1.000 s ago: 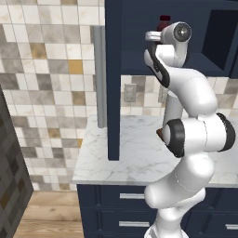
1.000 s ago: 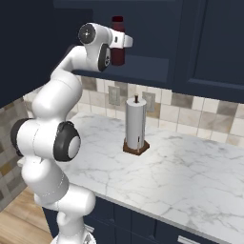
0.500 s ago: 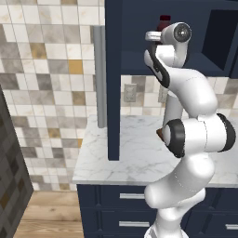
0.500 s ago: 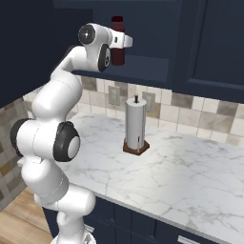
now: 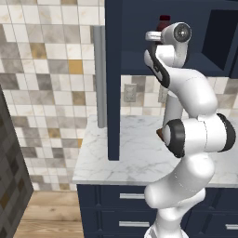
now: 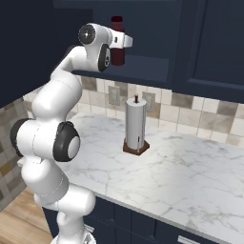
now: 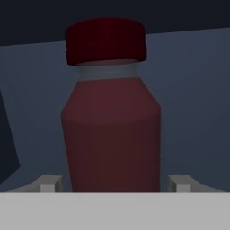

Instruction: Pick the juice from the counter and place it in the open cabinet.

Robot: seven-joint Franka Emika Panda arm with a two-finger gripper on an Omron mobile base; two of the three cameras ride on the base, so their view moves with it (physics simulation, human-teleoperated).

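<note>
The juice [image 7: 112, 134], a dark-red bottle with a red cap, stands upright inside the open cabinet [image 6: 147, 64] on its dark shelf. It also shows as the juice [image 6: 117, 43] and the juice [image 5: 164, 21], just past the white hand. My gripper [image 7: 114, 183] sits around the bottle's lower body and looks open. A pale fingertip [image 7: 50, 183] shows on either side of the bottle with a thin gap. The cabinet's slab door [image 5: 113, 79] hangs open to the left of the arm. The marble counter [image 6: 181, 171] lies below.
A white paper-towel roll [image 6: 135, 125] on a brown base stands on the counter under the cabinet. A closed navy cabinet door [image 6: 214, 43] is to the right. Navy drawers [image 5: 135, 196] with silver handles sit below the counter edge. A tiled wall backs the counter.
The bottle and the hand have not visibly moved. The arm holds its pose at the cabinet.
</note>
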